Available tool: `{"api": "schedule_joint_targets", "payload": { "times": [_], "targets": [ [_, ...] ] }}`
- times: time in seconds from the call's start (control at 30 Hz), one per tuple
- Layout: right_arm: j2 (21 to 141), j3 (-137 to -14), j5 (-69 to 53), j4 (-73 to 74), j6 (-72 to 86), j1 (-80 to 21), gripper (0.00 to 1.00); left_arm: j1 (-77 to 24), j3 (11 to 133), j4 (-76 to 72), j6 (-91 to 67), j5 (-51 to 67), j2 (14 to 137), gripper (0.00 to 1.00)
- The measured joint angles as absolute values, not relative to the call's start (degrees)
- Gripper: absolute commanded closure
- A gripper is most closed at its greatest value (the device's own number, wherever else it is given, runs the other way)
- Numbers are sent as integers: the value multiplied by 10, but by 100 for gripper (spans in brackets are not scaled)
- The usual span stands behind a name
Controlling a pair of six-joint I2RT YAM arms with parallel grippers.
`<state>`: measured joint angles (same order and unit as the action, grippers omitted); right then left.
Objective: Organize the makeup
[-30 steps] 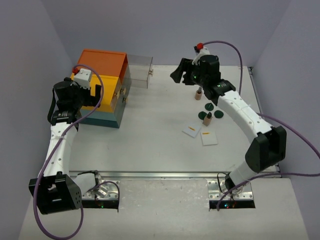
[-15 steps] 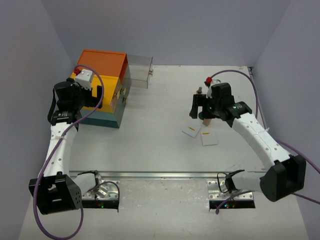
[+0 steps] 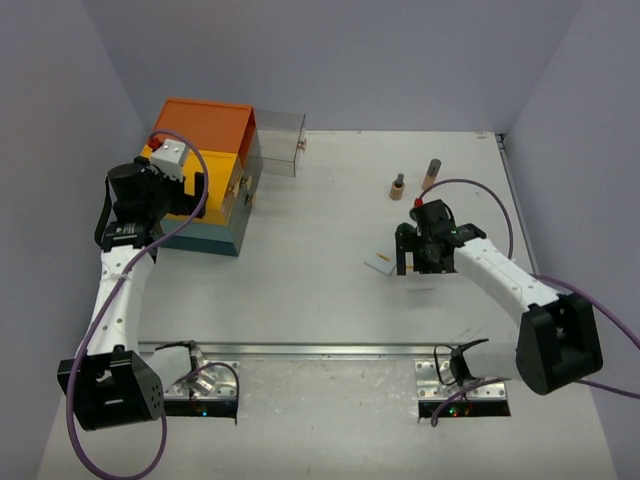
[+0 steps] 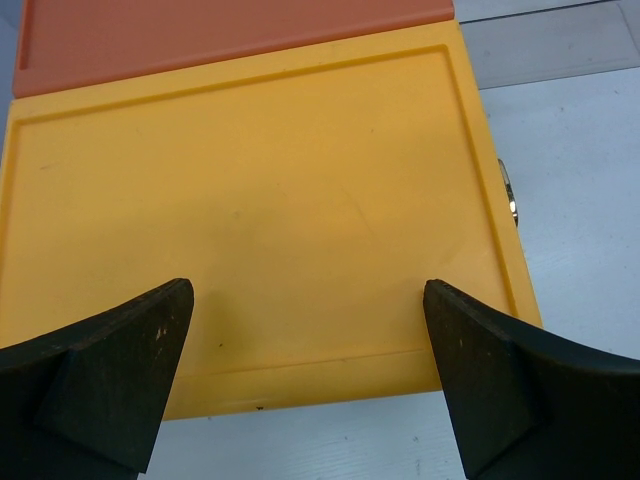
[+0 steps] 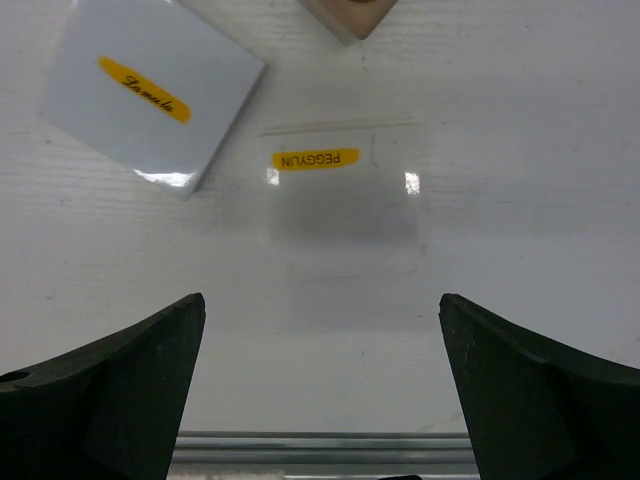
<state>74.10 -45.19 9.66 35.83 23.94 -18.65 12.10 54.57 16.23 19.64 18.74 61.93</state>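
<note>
Two flat white square packets lie under my right gripper (image 5: 320, 385): one angled with a yellow label (image 5: 150, 95), one with a "PEGGYLIN" label (image 5: 340, 190). The gripper is open and empty, hovering just near of them. In the top view the right gripper (image 3: 420, 262) covers much of one packet; the angled one is mostly in view. Two tan bottles (image 3: 397, 186) (image 3: 432, 173) stand at the back. A tan object (image 5: 350, 15) is cut off at the wrist view's top edge. The green discs are mostly hidden. My left gripper (image 4: 310, 380) is open and empty.
The orange-yellow-teal drawer box (image 3: 205, 170) stands at the back left, with my left gripper (image 3: 185, 195) above its yellow tier (image 4: 250, 190). A clear drawer (image 3: 278, 143) sticks out from the box's right side. A metal rail (image 5: 320, 437) runs along the table's near edge.
My right arm has swung from the back of the table toward the near side and now hovers over the white packets. The left arm has not moved.
</note>
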Motion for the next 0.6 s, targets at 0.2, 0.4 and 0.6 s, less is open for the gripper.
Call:
{"api": "schedule_joint_targets", "payload": {
  "times": [0.2,0.4,0.6],
  "targets": [
    [828,-441,103,313,232,-169,1,121,545,171,205,181,604,0],
    [869,-425,89,273,229,-165,1,121,545,175,212,176,596,0],
    [891,-418,74,250,230,-154,26,121,545,180,212,173,596,0]
  ]
}}
